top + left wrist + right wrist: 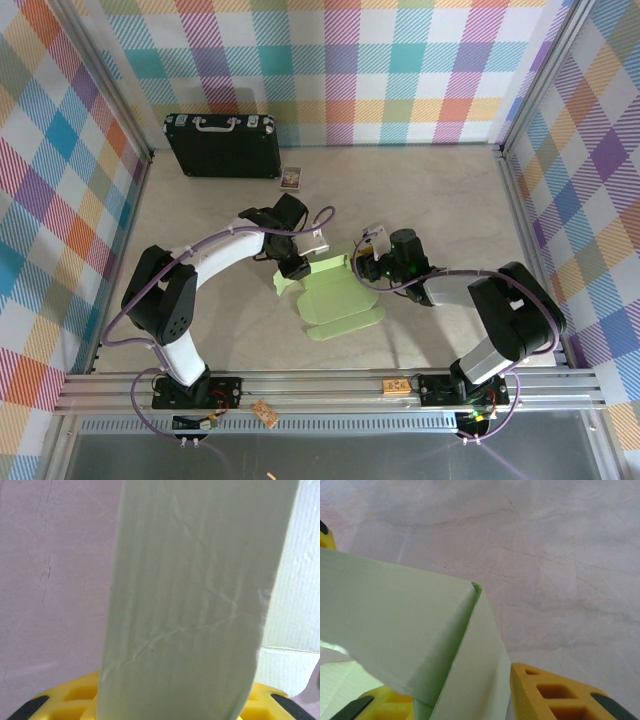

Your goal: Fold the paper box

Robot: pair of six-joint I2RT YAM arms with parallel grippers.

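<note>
The paper box (338,302) is clamped by the left gripper (297,268); the right gripper (361,263) jaws straddle it, grip unclear

Bright, even light, soft shadows; wrist cams v close, paper box (190,605) soft-focus, slightly washed out

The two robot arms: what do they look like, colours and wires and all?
The left arm has white tube links between chunky black joints; the right arm looks black and grey. A loose purple cable loops along each. Their fingers are yellow plastic with square pockets and black tips.
</note>
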